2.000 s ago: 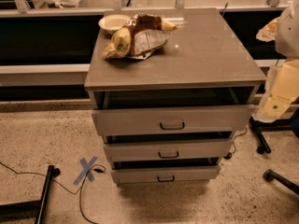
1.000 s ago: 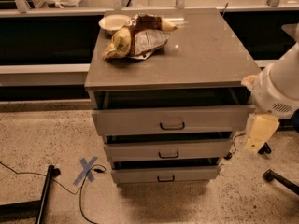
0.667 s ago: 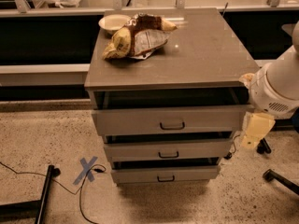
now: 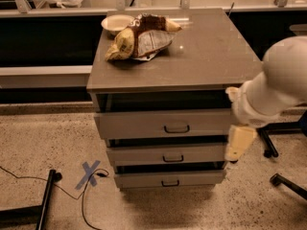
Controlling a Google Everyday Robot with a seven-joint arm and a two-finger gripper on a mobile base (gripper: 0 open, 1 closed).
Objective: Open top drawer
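Gripper (image 4: 239, 143) is hanging at the cabinet's (image 4: 211, 56) front right corner, just off the right end of the drawer stack, roughly level with the gap between the top drawer (image 4: 144, 123) and the one under it. It's pointing down, well right of the top drawer's handle (image 4: 176, 128). Can't tell how far it's opened. Nothing is looking gripped.

Top drawer is sitting directly under the cabinet's top slab, the widest front of the 3. A dark gap is showing above its panel, so I'm judging it cracked open at best, not fully pulled.

Risks from here:
- Arm (image 4: 283, 75) is crowding the cabinet's right front corner. Swinging left toward the handle at this height is risking a knock on the panel, pushing the drawer in rather than out.
- 3 near-identical loop handles are running down the cabinet's centre line. Gripper is hanging low, so it's risking hooking the middle drawer (image 4: 144, 155) instead.
- Handle is small, so a shallow hook is probably going to slip off mid-pull.
- A hard yank is risking shaking the items on the cabinet top.

Containers:
- Top drawer: interior is reading dark, contents not visible.
- Middle drawer and bottom drawer (image 4: 144, 179): only fronts are showing, contents hidden.
- Bowl (image 4: 116, 23) at the cabinet's back left: pale inside, nothing made out in it. Crumpled snack bag (image 4: 146, 38) is lying just beside it.
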